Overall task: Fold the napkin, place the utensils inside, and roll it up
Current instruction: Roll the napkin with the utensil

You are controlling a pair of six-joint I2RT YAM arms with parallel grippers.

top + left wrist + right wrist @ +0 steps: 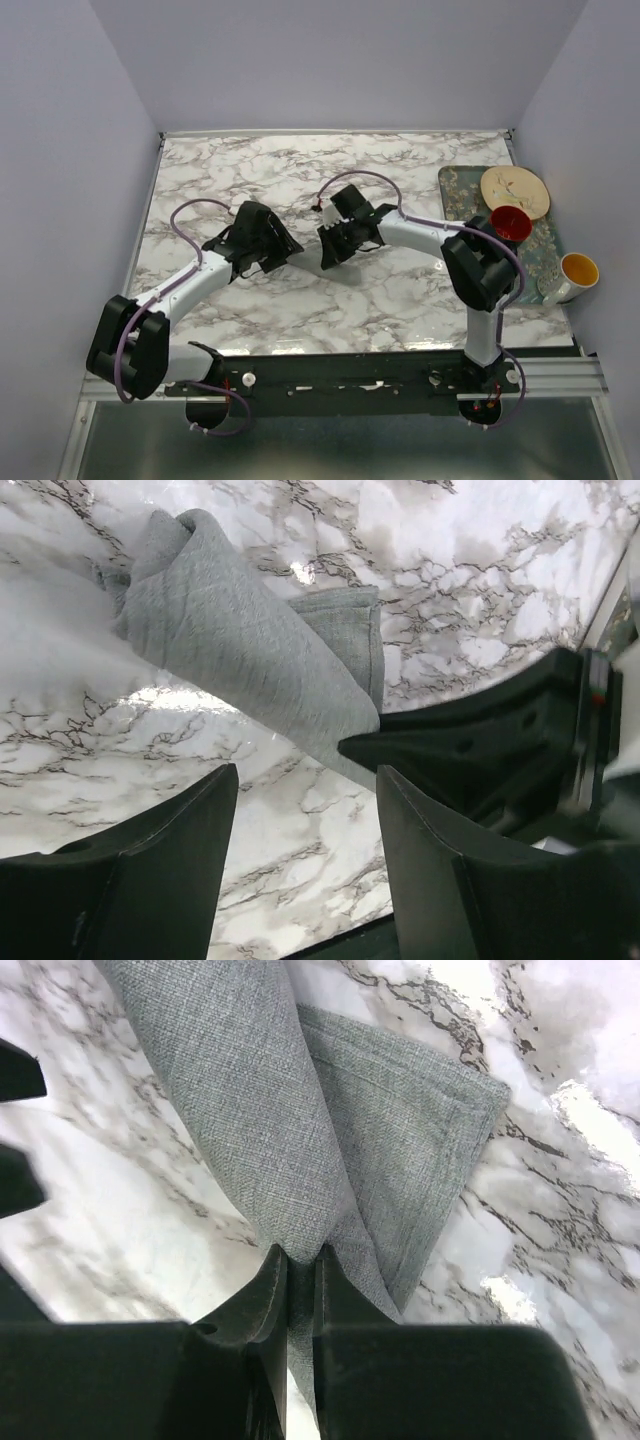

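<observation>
- Two claws at mid-table: my right claw is pinched tight on one end of the rolled napkin.
- My left claw stands wide, holding nothing, just beside the roll.
- Napkin lies on the marble table.

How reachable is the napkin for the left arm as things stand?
Probably yes. The left gripper is open, with the napkin lying on the table just ahead of it. The right gripper, shut on one end of the napkin, crowds that side.

The napkin lies central on the table — tray at its right edge, plate behind cup on it.
</observation>
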